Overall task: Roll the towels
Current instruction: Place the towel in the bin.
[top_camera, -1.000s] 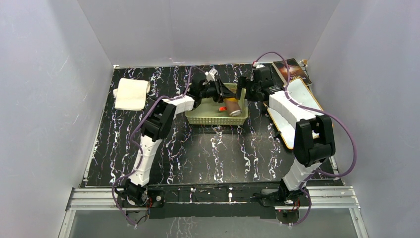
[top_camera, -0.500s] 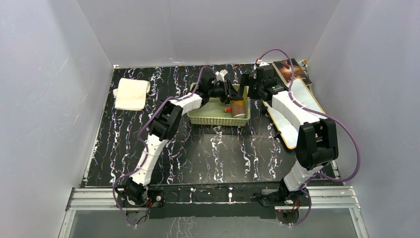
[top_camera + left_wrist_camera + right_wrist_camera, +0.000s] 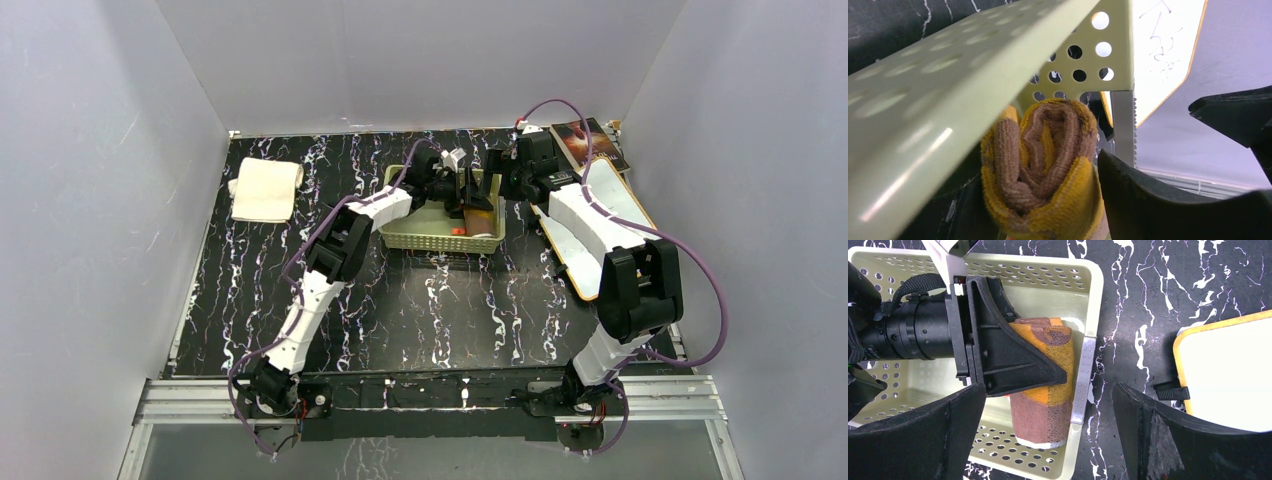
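One towel, the mustard-and-brown roll (image 3: 1045,390), has shifted to the right end of the basket (image 3: 1088,280), likely being deposited; the left gripper (image 3: 468,195) straddles it, whether still gripping I cannot tell; the right gripper (image 3: 497,178) hovers wide open, empty; the cream towel (image 3: 265,190) lies folded flat far left.

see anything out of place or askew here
Nothing spilled or damaged. The yellow towel lies rolled in the basket. The cream towel at far left looks folded flat, not rolled. The board lies at a slant on the right.
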Motion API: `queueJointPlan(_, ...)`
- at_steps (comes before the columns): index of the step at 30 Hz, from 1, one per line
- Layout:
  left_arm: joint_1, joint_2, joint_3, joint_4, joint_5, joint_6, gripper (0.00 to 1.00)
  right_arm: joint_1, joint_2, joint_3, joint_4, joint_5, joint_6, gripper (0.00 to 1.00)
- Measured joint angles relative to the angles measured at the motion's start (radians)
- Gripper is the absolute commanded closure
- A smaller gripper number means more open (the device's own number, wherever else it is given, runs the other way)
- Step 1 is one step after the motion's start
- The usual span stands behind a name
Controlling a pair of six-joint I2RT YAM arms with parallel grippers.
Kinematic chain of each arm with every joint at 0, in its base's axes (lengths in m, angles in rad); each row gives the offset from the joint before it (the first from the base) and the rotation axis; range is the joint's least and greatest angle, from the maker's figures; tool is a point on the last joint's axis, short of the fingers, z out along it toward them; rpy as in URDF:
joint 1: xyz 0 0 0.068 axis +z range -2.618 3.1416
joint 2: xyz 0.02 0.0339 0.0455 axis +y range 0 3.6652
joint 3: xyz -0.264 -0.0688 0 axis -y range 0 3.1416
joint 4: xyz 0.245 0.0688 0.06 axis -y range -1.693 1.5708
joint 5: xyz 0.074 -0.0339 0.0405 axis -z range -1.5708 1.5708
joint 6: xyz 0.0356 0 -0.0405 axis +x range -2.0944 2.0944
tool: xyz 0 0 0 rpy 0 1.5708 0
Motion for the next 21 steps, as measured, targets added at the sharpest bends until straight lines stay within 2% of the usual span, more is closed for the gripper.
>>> queueJointPlan(4,0.001,0.000,0.058,-0.147,-0.034,0.099,0.27,0.000,0.000,0.000,-0.002,0.000,-0.007,0.02)
queueJointPlan(5,0.001,0.000,0.076,-0.183,-0.048,0.128,0.18,0.000,0.000,0.000,-0.003,0.000,-0.008,0.02)
queueJointPlan(6,0.002,0.000,0.099,-0.224,-0.065,0.157,0.06,0.000,0.000,0.000,-0.005,0.000,-0.011,0.02)
queueJointPlan(7,0.002,-0.001,0.116,-0.263,-0.081,0.184,0.02,0.000,0.000,0.000,-0.006,0.000,-0.012,0.02)
queueJointPlan(14,0.014,-0.049,0.137,-0.441,-0.192,0.341,0.01,0.000,0.000,0.000,-0.017,0.000,-0.019,0.02)
queueJointPlan(21,0.019,-0.093,0.142,-0.571,-0.388,0.428,0.02,0.000,0.000,0.000,-0.021,0.004,-0.024,0.02)
